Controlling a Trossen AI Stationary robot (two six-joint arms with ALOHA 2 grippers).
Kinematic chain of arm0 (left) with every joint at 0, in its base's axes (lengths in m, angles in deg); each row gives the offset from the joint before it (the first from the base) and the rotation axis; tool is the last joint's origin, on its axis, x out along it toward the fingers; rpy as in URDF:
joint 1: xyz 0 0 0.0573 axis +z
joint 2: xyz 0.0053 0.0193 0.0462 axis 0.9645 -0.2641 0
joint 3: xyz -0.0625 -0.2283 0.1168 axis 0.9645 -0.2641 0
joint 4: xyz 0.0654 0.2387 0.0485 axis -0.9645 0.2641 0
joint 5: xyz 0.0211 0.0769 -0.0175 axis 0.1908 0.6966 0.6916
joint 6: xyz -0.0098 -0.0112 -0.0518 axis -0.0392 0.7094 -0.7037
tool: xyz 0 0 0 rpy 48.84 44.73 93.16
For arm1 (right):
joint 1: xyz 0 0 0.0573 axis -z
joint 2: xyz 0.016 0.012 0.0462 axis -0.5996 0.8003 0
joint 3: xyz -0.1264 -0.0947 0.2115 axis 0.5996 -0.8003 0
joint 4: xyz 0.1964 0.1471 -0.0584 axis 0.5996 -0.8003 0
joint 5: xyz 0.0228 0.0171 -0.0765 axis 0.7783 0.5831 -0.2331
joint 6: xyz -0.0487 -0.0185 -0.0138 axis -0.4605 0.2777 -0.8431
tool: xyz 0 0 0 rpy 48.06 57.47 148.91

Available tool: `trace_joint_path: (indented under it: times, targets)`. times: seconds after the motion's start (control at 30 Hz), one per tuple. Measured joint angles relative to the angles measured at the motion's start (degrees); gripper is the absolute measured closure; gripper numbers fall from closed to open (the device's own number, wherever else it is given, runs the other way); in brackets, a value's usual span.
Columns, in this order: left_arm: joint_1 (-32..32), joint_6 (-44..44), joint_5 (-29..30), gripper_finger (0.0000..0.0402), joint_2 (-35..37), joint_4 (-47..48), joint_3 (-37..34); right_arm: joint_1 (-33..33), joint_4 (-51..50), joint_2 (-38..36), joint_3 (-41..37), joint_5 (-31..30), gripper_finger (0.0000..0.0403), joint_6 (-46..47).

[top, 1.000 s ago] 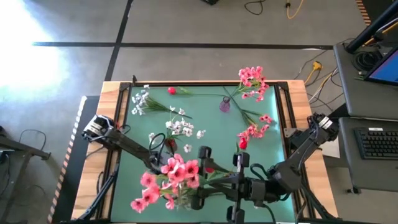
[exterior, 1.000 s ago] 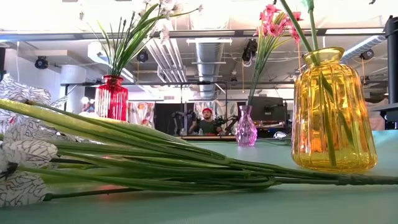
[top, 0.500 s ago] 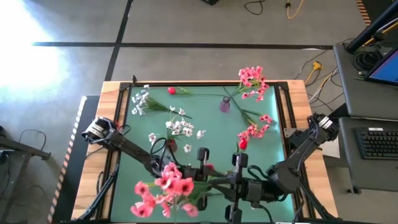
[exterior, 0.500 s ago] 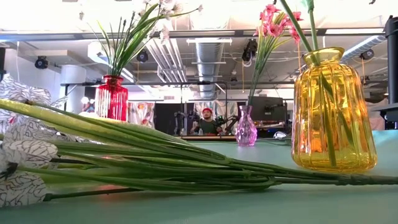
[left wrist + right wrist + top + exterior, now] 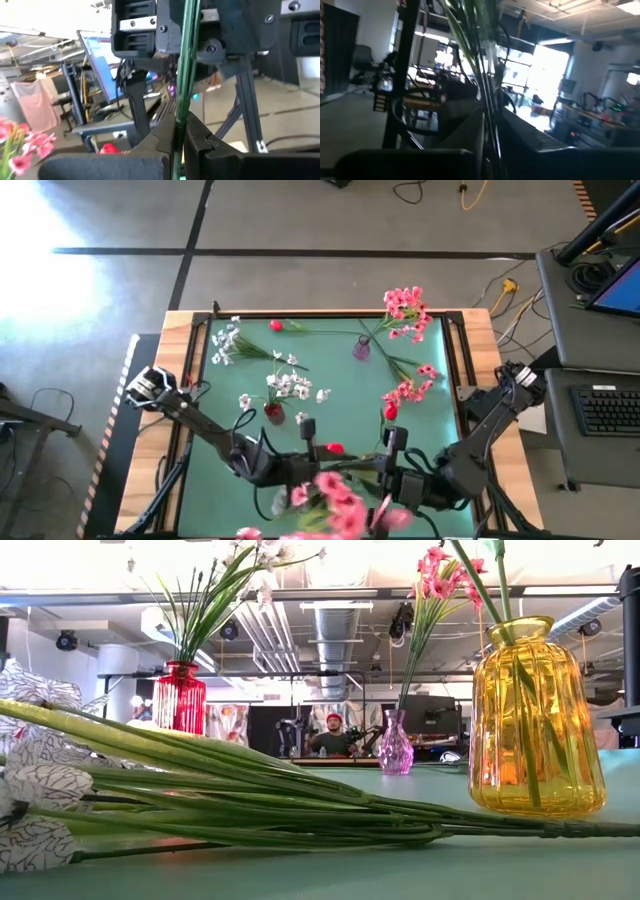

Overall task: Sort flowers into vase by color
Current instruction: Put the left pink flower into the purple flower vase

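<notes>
Above the green table [image 5: 340, 380], the pink spray [image 5: 335, 498] at bottom centre, light and floppy, is best held on its thin stem, where the left gripper [image 5: 180, 137] is clamped and the right gripper [image 5: 490, 125] has its fingers loosely around it.

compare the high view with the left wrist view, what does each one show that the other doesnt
Only the high view shows the green table, the white flowers lying on it, and both arms at its near edge. Only the left wrist view shows the left gripper shut on a green stem. Both show pink flowers.
</notes>
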Motion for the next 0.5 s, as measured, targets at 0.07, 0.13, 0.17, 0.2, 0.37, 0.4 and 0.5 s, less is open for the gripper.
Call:
trace_joint_path:
  times: [0.07,0.13,0.17,0.2,0.37,0.4,0.5]
  targets:
    - [-0.24,-0.68,0.26,0.0401,0.18,0.81,-0.02,-0.30,-0.63,-0.05,0.00,-2.42,0.0329,0.00]
    - [-0.36,-1.02,0.51,0.0401,0.28,1.06,-0.14,-0.61,-1.12,-0.09,-0.02,-4.13,0.0307,0.00]
    - [-0.47,-1.08,1.15,0.0401,0.32,1.10,-0.17,-0.81,-1.22,-0.09,-0.02,-4.78,0.0297,-0.04]
    - [-0.57,-1.09,2.02,0.0401,0.34,1.39,-0.20,-0.95,-1.38,-0.09,-0.02,-5.40,0.0287,-0.07]
    - [-0.62,-1.97,5.69,0.0401,0.34,4.06,-0.26,-1.86,-4.06,-0.11,1.35,-6.08,0.0256,0.19]
    - [-0.64,-2.50,5.73,0.0402,0.34,4.50,-0.26,-1.92,-5.72,-0.17,1.96,-6.54,0.0252,1.00]
    - [-0.64,-3.70,6.14,0.0402,0.34,5.11,-0.27,-1.86,-13.42,-0.24,4.13,-7.58,0.0241,5.97]
